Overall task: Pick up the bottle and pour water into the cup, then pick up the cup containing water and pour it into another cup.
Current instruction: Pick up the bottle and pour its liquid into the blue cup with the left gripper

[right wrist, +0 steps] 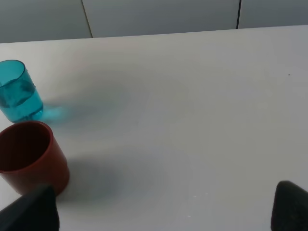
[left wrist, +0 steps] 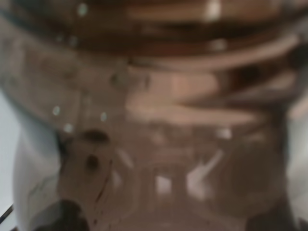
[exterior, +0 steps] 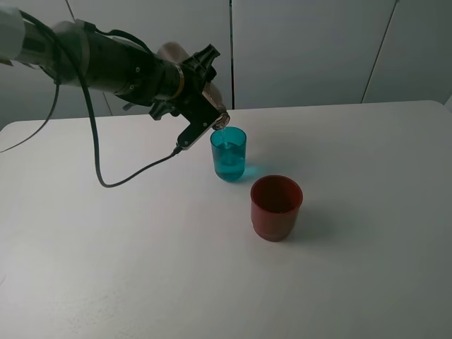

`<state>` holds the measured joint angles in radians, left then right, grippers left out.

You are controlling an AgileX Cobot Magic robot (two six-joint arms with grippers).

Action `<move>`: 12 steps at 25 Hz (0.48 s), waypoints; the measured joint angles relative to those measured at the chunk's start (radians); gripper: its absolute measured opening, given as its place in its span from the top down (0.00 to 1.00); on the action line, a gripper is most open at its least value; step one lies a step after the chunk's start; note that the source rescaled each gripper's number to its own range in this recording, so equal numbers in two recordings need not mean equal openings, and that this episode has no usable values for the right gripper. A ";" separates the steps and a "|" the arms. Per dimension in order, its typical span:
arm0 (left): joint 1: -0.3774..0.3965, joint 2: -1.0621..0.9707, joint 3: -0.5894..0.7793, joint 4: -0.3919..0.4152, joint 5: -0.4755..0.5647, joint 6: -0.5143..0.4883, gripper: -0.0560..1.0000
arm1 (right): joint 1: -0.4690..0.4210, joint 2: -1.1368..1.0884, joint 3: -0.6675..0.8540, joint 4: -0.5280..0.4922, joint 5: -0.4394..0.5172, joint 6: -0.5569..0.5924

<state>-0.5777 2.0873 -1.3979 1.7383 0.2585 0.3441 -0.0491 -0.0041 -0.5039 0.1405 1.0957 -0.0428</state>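
My left gripper (exterior: 200, 90) is shut on the bottle (exterior: 216, 99) and holds it tipped over, with its open neck right above the rim of the teal cup (exterior: 229, 154). The teal cup stands upright at mid-table and holds water. The bottle's brownish ribbed wall (left wrist: 159, 110) fills the left wrist view, blurred. The red cup (exterior: 276, 207) stands upright in front and to the right of the teal cup, a small gap between them. The right wrist view shows the teal cup (right wrist: 18, 91), the red cup (right wrist: 30, 156), and my right gripper (right wrist: 159, 216) open and empty beside them.
The white table (exterior: 367, 233) carries only the two cups. A black cable (exterior: 113, 180) hangs from the left arm and loops low over the table on the left. A grey panelled wall (exterior: 304, 49) stands behind the table's far edge.
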 joint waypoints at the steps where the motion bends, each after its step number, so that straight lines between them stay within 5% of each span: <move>1: 0.000 0.000 0.000 0.000 0.000 0.005 0.92 | 0.000 0.000 0.000 0.000 0.000 0.000; 12: -0.005 0.000 0.000 0.000 0.000 0.048 0.92 | 0.000 0.000 0.000 0.000 0.000 0.000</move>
<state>-0.5825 2.0873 -1.3979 1.7383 0.2585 0.3926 -0.0491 -0.0041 -0.5039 0.1405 1.0957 -0.0428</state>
